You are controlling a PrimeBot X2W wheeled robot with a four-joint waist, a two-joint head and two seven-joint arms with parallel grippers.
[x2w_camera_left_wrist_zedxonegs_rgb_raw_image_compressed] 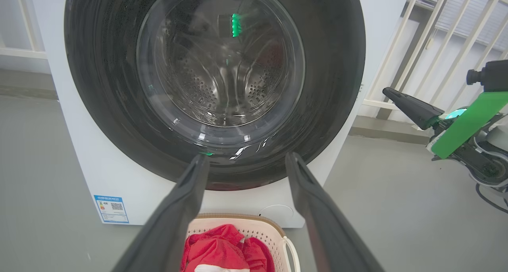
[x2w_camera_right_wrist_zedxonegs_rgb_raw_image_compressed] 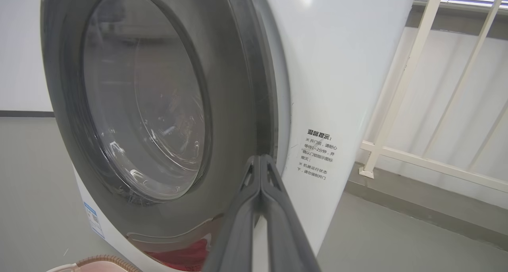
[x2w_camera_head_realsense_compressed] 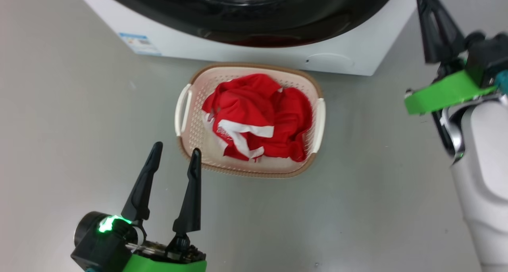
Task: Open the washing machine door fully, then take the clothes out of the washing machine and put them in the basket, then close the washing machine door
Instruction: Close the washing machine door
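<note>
Grey floor [x2w_camera_head_realsense_compressed: 357, 208] carries everything we work with, and a white railing [x2w_camera_right_wrist_zedxonegs_rgb_raw_image_compressed: 397, 85] closes the background on the right.

The washing machine [x2w_camera_head_realsense_compressed: 349, 54] stands on the floor ahead of us, front towards us. The washing machine door [x2w_camera_left_wrist_zedxonegs_rgb_raw_image_compressed: 216, 66] lies flat against that front. Its black ring is seated all round as far as we can see, and bare drum shows through the glass. We judge it closed or very nearly so, but we cannot tell whether the latch has caught. Being round, the door has no long axis, and its face stands upright.

The basket [x2w_camera_head_realsense_compressed: 194, 125] stands on the floor just beside the foot of the machine, below the door, with its long axis running left to right. The clothes [x2w_camera_head_realsense_compressed: 258, 117] lie heaped inside it. We judge unloading complete, with only the door step left to confirm.

The right gripper [x2w_camera_right_wrist_zedxonegs_rgb_raw_image_compressed: 260, 161] has its fingers pressed together and empty. It is raised to door height and points at the door's right edge, where the ring meets the cabinet. It is near, but contact cannot be determined. The door lies ahead and to the left of it, so the right arm is the nearer one.

The left gripper [x2w_camera_head_realsense_compressed: 176, 148] is spread wide and empty, raised to about door height, well above the basket, with the door ahead.
</note>
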